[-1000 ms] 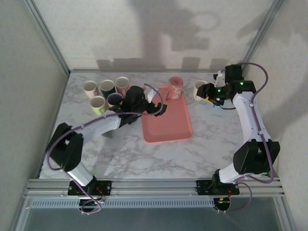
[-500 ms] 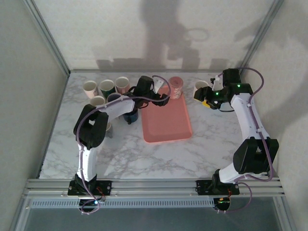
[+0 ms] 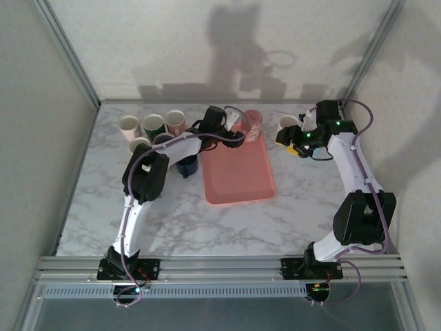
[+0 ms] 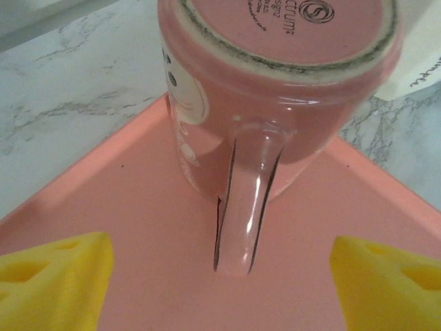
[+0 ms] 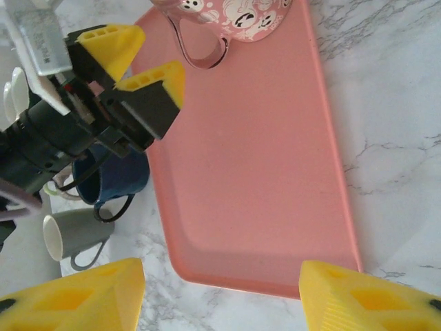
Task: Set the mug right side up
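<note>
A pink mug [image 4: 275, 89] with smiley faces stands upside down, base up, on the far end of a pink tray [image 3: 238, 183]. Its handle [image 4: 248, 207] points toward my left gripper [image 4: 220, 289], which is open, with a yellow fingertip on either side of the handle and touching nothing. In the top view the left gripper [image 3: 239, 133] sits just left of the mug [image 3: 253, 126]. My right gripper [image 5: 220, 303] is open and empty, hovering off the tray's right side [image 3: 289, 138]. It looks across the tray [image 5: 248, 172] at the mug [image 5: 234, 14] and the left gripper [image 5: 131, 62].
Several mugs [image 3: 153, 124] cluster at the back left of the marble table. A dark blue mug [image 5: 114, 176] and a grey mug [image 5: 72, 231] sit beside the tray's left edge. A white mug [image 3: 286, 125] stands close by the right gripper.
The left arm has stretched out toward the far end of the tray, bringing its open gripper up to the pink mug's handle. The right gripper shifted slightly down and left.
</note>
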Available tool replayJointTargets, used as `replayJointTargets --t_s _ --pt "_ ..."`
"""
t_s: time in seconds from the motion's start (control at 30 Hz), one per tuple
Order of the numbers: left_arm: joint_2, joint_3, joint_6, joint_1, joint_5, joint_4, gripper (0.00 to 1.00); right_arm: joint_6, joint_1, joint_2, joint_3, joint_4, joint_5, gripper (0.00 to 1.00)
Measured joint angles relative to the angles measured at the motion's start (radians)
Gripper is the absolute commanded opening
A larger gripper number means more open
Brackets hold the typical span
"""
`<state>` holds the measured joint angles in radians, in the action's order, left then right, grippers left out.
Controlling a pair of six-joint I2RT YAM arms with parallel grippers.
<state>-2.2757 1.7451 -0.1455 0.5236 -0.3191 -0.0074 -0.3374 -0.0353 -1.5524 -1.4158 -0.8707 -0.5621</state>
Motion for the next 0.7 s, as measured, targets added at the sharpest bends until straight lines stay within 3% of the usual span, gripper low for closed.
replayJointTargets --t_s 0.7 --pt "-0.149 0.228 -0.034 0.01 -0.007 -0.128 0.57 0.0 0.018 -0.002 0.025 0.022 -0.037 0.61"
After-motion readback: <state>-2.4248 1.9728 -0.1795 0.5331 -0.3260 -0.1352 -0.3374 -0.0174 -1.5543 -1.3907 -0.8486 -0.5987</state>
